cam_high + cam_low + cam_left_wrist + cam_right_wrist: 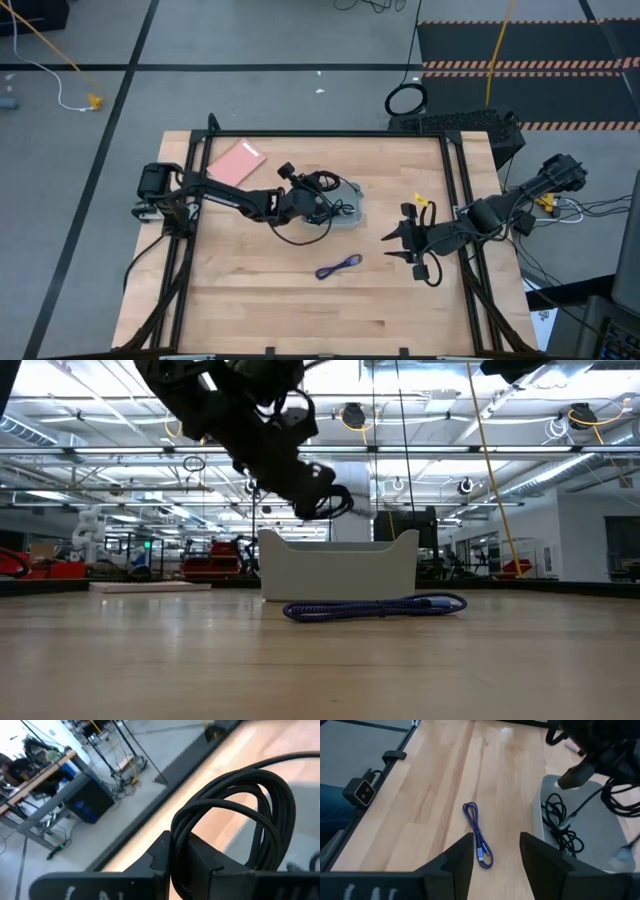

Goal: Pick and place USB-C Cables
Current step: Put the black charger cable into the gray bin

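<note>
We see the left claw [322, 197] clamped on a coiled black cable [235, 815] just above the gray tray [340, 570], its loops arching over the fingers [200, 865] in the left wrist view, while the right claw [400, 243] hangs open and empty near the table's right side. The right wrist view shows another dark cable [560, 822] already lying inside the tray. The purple-blue cable [338, 266] lies on the table in front of the tray, well apart from it, its long axis running left to right with the right end tipped slightly toward the tray.
</note>
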